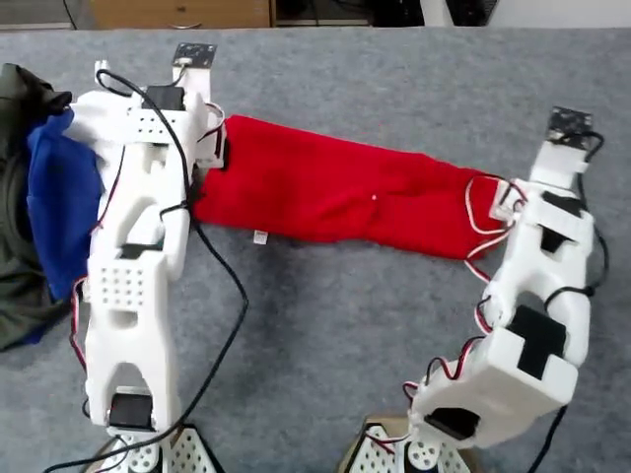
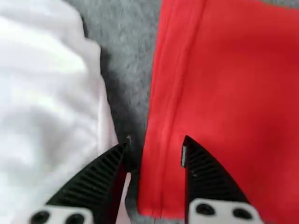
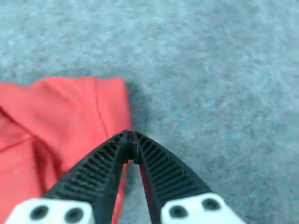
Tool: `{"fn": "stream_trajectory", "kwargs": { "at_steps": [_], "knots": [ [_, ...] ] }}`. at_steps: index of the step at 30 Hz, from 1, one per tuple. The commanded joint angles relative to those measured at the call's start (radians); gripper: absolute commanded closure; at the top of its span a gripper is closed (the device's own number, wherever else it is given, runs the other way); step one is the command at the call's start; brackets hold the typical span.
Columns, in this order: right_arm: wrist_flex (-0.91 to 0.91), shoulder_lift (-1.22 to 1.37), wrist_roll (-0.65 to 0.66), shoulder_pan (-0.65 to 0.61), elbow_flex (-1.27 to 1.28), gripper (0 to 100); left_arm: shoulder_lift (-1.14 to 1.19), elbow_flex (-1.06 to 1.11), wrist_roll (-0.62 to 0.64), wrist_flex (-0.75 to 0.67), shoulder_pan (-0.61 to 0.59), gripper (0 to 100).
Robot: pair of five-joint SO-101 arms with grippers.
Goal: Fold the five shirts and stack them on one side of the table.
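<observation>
A red shirt (image 1: 335, 187) lies stretched in a long band across the grey table, between the two arms. My left gripper (image 2: 156, 147) is open at the band's left end, one finger over the red shirt (image 2: 233, 93) and the other over a white shirt (image 2: 42, 93) beside it. In the high view the left gripper (image 1: 217, 148) sits at that end. My right gripper (image 3: 133, 140) is shut at the corner of the red shirt (image 3: 60, 116), where the cloth bunches toward its tips. That is the band's right end (image 1: 473, 212).
A pile of shirts lies at the table's left edge: a blue shirt (image 1: 59, 197) on a dark green one (image 1: 20, 266), partly under the left arm. Bare grey table (image 1: 345, 325) lies in front of the red shirt. A wooden cabinet (image 1: 177, 12) stands beyond the far edge.
</observation>
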Motion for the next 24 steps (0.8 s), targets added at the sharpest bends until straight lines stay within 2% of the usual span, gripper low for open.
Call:
{"fn": "stream_trajectory", "kwargs": {
  "at_steps": [1,8,13,18,24],
  "knots": [
    [-0.034,-0.062,-0.014,0.027,-0.041,99.6,0.117,-0.209,-0.029,0.008,0.003,83],
    [-0.038,-0.062,-0.009,0.027,-0.039,99.6,0.378,-0.476,-0.025,0.011,0.003,83],
    [-0.038,-0.062,-0.009,0.025,-0.039,99.6,0.447,-0.6,-0.023,0.038,0.002,83],
    [-0.037,-0.062,-0.009,0.022,-0.039,99.6,0.449,-0.608,-0.025,0.086,0.005,83],
    [-0.035,-0.062,-0.009,0.024,-0.039,99.6,0.449,-0.611,-0.028,0.233,0.023,82]
  ]
}}
